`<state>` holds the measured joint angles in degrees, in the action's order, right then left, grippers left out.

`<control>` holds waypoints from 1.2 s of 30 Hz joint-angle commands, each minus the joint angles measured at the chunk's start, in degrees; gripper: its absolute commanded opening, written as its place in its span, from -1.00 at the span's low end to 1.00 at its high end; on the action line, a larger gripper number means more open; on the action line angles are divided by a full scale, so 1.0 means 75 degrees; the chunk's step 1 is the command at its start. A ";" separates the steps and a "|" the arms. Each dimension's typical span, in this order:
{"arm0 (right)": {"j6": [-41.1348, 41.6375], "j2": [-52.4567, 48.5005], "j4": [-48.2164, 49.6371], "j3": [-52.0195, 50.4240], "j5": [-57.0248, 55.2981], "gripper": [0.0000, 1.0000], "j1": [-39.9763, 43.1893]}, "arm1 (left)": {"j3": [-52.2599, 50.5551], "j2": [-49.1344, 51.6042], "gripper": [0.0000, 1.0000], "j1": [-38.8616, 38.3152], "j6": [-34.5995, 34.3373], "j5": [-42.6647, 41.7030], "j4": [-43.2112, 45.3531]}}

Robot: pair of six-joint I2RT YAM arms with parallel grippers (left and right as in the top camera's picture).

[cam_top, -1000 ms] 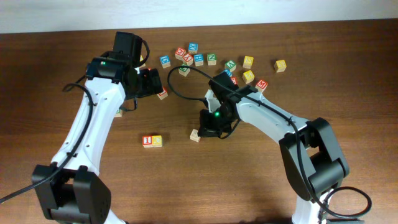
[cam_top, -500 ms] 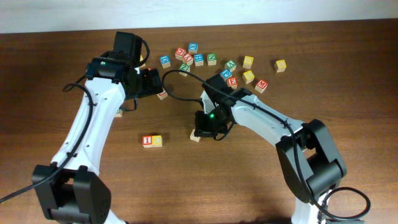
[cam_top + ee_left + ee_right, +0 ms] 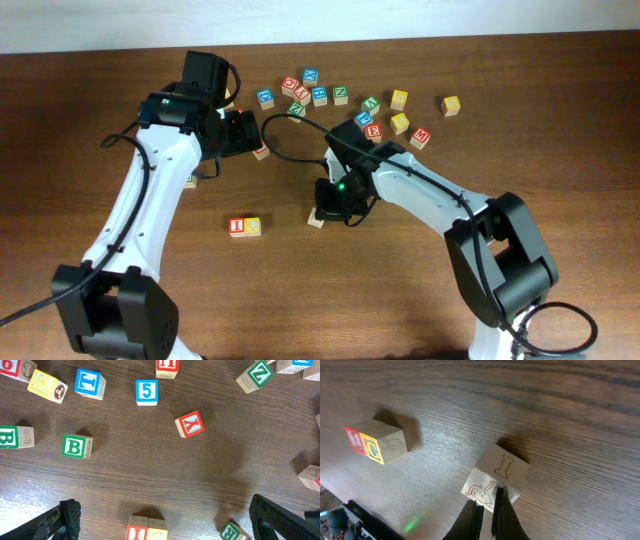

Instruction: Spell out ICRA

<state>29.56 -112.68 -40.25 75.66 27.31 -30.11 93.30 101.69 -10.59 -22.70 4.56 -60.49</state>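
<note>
A red I block [image 3: 237,227] and a yellow C block [image 3: 252,227] stand side by side at the table's front middle. They also show in the left wrist view, I [image 3: 136,533] and C [image 3: 157,533], and in the right wrist view [image 3: 375,443]. A green R block [image 3: 233,532] lies to their right, and a red A block [image 3: 189,424] lies farther off. My right gripper [image 3: 328,207] [image 3: 488,510] is shut, its tips against a plain wooden block [image 3: 314,219] [image 3: 499,476] that bears outline drawings. My left gripper [image 3: 243,135] [image 3: 170,522] is open and empty, held above the table.
Several loose letter blocks [image 3: 320,95] are scattered at the back middle and right, with a yellow one [image 3: 451,105] farthest right. The left wrist view shows a blue 5 block [image 3: 146,391] and a green B block [image 3: 76,446]. A block [image 3: 261,152] lies near my left gripper.
My right gripper has stayed shut by the plain block. The left arm and the I and C blocks have not moved.
</note>
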 commanded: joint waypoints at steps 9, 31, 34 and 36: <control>-0.0044 -0.0023 -0.0478 -0.0918 -0.1594 -0.92 -0.0023 | 0.0137 -0.0003 0.98 -0.0015 0.0064 0.0058 -0.0009; -0.2483 -0.0023 -0.1833 0.0860 0.2416 -0.92 0.1262 | 0.0137 -0.0003 0.98 -0.0015 0.0064 0.0058 -0.0009; -0.2809 -0.0023 -0.2261 0.1003 0.2419 -0.92 0.1734 | 0.0137 -0.0003 0.98 -0.0015 0.0064 0.0058 -0.0009; -0.2920 -0.0023 -0.2518 0.1023 0.2416 -0.92 0.2122 | 0.0137 -0.0003 0.98 -0.0015 0.0067 0.0070 -0.0003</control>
<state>12.71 -112.57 -57.23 81.82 42.61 -17.78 93.30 101.69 -10.59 -22.70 4.56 -60.49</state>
